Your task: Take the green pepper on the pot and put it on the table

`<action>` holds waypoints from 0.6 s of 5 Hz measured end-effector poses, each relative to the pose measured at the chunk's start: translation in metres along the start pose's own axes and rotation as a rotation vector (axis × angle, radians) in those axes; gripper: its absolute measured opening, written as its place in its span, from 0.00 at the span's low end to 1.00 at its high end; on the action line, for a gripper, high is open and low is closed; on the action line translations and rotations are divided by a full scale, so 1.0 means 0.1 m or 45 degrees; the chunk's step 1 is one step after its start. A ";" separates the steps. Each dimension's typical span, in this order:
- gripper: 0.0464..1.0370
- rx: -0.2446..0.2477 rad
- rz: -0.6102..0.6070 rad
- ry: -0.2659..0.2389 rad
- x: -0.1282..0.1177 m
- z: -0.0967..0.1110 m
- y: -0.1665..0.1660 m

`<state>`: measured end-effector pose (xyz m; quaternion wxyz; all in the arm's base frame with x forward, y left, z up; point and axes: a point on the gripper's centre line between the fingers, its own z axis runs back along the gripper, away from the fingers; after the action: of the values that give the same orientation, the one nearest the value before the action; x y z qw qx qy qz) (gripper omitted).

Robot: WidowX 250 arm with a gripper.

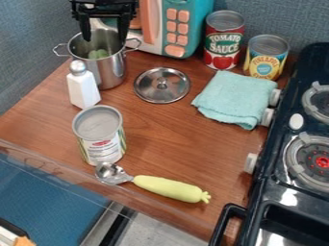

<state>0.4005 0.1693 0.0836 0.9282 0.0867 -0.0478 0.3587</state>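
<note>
"Where's the green pepper (98, 54)?"
"Inside the pot (112, 72), below my fingers (104, 40); they're spread apart, empty."
"Its long axis?"
"Can't tell, too little shows. I'd judge the way is down between the pot's walls, before the bench (186, 139)."

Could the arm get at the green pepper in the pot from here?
Probably yes: the pot is uncovered, its lid lying on the table, and the open claw hangs above the pot. The green pepper sits down inside, so the rim might get in the way.
</note>
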 end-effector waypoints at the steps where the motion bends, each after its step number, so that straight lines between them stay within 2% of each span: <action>1: 0.96 0.010 0.010 0.012 0.00 -0.05 0.04; 3: 0.96 0.027 0.016 0.052 0.00 -0.21 0.06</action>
<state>0.3969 0.1778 0.0634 0.9257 0.0891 -0.0257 0.3667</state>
